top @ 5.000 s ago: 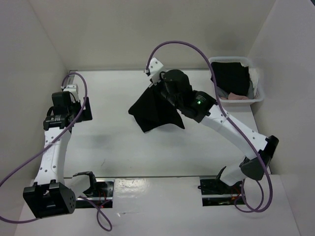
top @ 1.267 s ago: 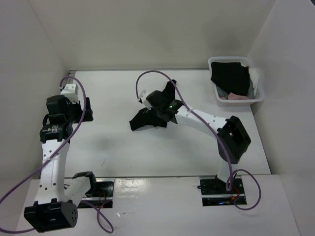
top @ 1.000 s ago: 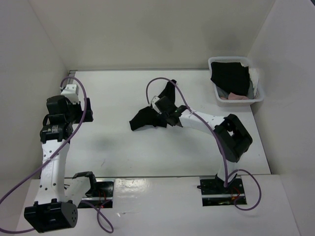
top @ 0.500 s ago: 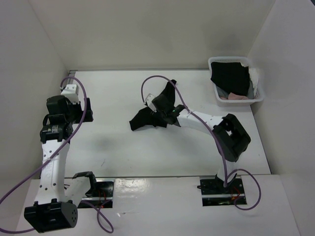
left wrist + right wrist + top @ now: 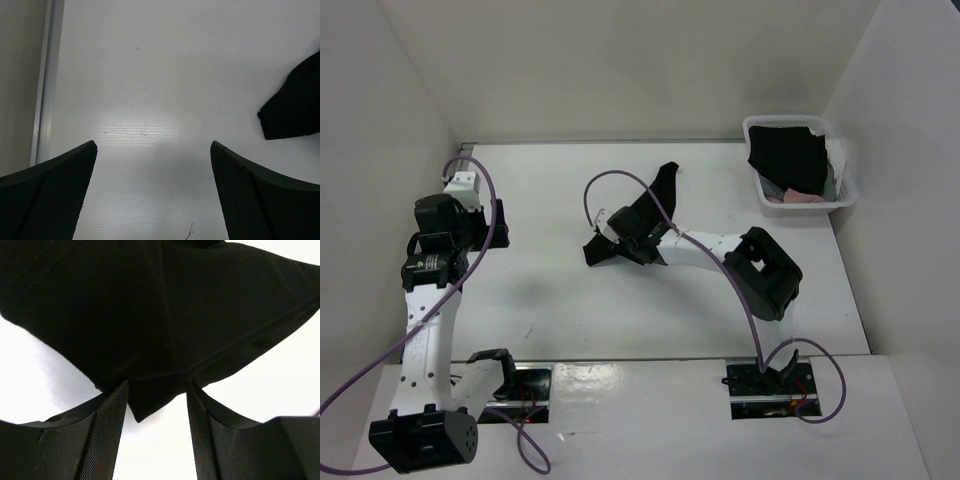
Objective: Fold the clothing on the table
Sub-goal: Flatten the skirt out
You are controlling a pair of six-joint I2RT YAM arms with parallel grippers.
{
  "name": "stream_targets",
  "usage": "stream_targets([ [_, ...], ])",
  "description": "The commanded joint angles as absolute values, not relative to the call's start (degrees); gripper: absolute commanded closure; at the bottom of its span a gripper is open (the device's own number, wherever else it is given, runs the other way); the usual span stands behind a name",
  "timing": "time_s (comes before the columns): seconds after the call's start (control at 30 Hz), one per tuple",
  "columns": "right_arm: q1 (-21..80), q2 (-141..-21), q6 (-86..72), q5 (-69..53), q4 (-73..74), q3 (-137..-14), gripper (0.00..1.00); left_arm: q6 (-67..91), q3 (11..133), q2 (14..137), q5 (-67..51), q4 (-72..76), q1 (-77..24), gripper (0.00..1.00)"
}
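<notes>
Right wrist: clothing [image 5: 150, 305] corner between parted jaws

Under the right gripper [image 5: 157, 387], jaws about half apart and pinching nothing: clothing crumpled on the table [image 5: 25, 360], spreading ahead of both fingers. Well to the right of the left gripper [image 5: 152, 147], spread wide over bare table: the same clothing. Beyond the right gripper, far to its right: basket [image 5: 807, 207] of cloths [image 5: 788, 155].

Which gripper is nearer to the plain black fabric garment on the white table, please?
Right. The right gripper sits over the black garment, a corner between its open fingers; the left gripper hangs open over the table, apart from it.
</notes>
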State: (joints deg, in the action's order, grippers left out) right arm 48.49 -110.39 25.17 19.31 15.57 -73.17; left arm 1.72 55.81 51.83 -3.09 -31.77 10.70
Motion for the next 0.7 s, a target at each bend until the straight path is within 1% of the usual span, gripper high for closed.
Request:
stream_targets([
  [0.0,48.5,-110.0,25.3,20.7,12.0,-74.4,0.45,1.2,55.3,50.7,-3.7,-30.7,11.0,0.0],
  [0.67,44.6,-110.5,26.5,22.2,9.8,-72.3,0.46,1.2,55.3,50.7,-3.7,-30.7,11.0,0.0],
])
